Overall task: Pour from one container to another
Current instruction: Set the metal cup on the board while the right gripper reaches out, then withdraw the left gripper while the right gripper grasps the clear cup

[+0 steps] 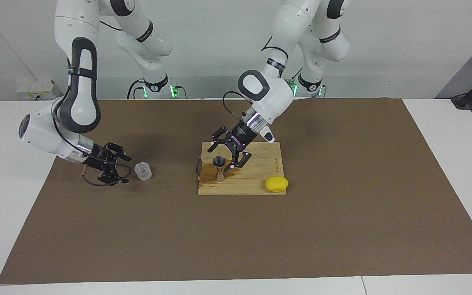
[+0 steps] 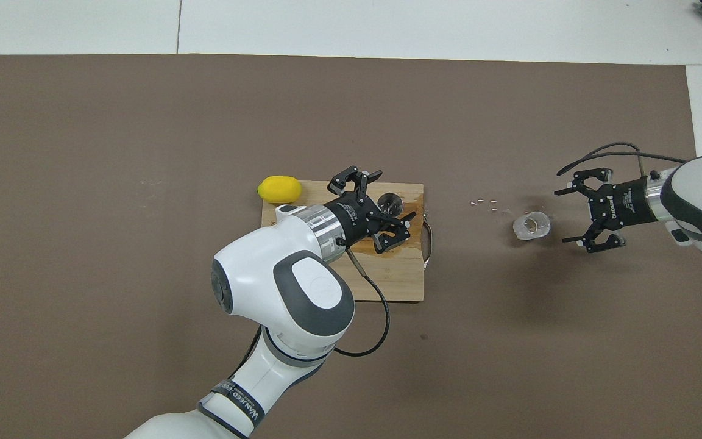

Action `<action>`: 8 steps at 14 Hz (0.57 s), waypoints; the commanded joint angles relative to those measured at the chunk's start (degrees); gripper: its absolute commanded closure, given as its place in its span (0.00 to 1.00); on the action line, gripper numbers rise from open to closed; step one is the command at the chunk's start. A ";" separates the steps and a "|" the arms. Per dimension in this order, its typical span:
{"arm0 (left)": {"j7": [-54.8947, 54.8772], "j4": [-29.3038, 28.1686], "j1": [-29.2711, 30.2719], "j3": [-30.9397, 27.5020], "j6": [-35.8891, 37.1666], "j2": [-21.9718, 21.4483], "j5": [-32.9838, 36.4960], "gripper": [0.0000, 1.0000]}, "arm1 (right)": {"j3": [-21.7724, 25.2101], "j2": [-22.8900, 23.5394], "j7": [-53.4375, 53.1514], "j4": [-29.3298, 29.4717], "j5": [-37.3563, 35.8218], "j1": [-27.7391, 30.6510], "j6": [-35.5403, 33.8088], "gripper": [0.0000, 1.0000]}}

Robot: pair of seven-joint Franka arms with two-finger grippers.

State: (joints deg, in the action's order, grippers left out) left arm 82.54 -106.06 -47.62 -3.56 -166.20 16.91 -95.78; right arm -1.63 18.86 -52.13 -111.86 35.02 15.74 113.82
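Note:
The small clear glass cup (image 1: 142, 171) (image 2: 532, 225) stands upright on the brown mat toward the right arm's end. My right gripper (image 1: 126, 169) (image 2: 563, 216) is low over the mat just beside it, open and pointing at it, a small gap away. The steel hourglass jigger (image 1: 219, 169) (image 2: 390, 200) stands upright on the wooden cutting board (image 1: 256, 180) (image 2: 400, 280). My left gripper (image 1: 223, 155) (image 2: 392, 210) hangs over the jigger, open, its fingers spread to either side and off the metal.
A yellow lemon (image 1: 276, 184) (image 2: 278, 189) lies at the board's corner toward the left arm's end. A dark wet patch (image 1: 209, 176) spreads on the board around the jigger. Small droplets (image 2: 485, 201) dot the mat near the cup.

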 commanded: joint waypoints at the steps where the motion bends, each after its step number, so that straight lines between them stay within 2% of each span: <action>1: 0.69 -3.09 4.18 -0.57 3.93 -7.22 3.12 0.00 | -0.65 0.83 4.65 -1.69 3.11 1.22 1.58 0.00; 3: 1.05 -3.62 10.42 -0.57 8.95 -10.30 9.70 0.00 | -0.56 1.53 5.72 -2.58 6.89 1.22 2.11 0.00; 5: 1.05 -4.24 14.82 -0.66 9.23 -11.89 16.90 0.00 | -0.65 1.71 5.64 -3.36 7.17 0.17 2.99 0.00; 8: 1.13 -4.59 20.36 -0.66 8.44 -12.68 32.10 0.00 | -0.74 1.18 5.64 -5.91 8.75 -1.33 4.04 0.00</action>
State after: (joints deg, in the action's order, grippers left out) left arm 83.19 -108.45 -30.04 -4.80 -157.89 5.97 -70.65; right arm -2.09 20.93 -47.95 -115.23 41.53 14.93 115.67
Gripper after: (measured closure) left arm 0.000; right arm 0.000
